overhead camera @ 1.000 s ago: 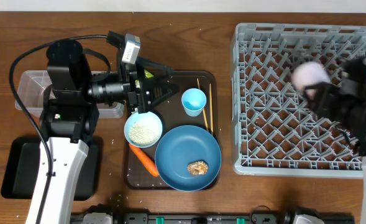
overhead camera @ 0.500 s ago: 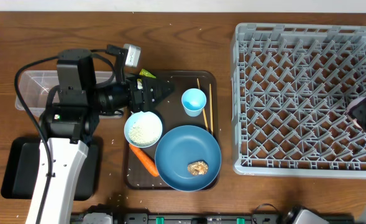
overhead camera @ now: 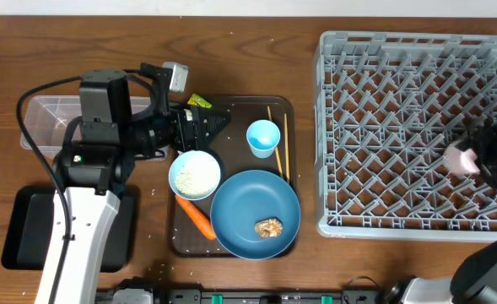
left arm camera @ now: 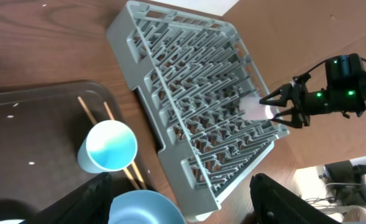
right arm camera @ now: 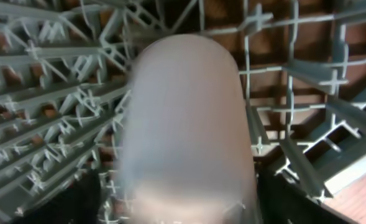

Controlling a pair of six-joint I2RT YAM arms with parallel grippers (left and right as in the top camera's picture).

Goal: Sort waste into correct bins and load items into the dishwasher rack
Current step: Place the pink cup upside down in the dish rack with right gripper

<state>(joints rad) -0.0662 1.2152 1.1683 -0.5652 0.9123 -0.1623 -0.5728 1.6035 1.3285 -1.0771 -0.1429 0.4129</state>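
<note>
The pink cup (overhead camera: 461, 158) lies blurred low in the grey dishwasher rack (overhead camera: 383, 76) by its right wall. My right gripper (overhead camera: 476, 160) is open around the pink cup (right arm camera: 183, 124), with a small gap at each finger. My left gripper (overhead camera: 217, 127) hangs open over the brown serving tray (overhead camera: 240, 110), holding nothing. Below it are the light blue cup (overhead camera: 263, 138), chopsticks (overhead camera: 286, 148) and light blue bowl (overhead camera: 194, 175) of rice. The blue plate (overhead camera: 240, 203) holds a brown lump (overhead camera: 269, 227). A carrot (overhead camera: 196, 217) lies beside it.
A yellow-green wrapper (overhead camera: 198, 101) peeks out beside the left wrist. The clear tub (overhead camera: 45, 118) stands at the far left, partly under the left arm. In front of it lies the black tray (overhead camera: 24, 228). Bare table separates the serving tray from the rack.
The right arm carried the pink cup from the rack's upper middle to its right wall, and its jaws widened. The left arm drew slightly left.
</note>
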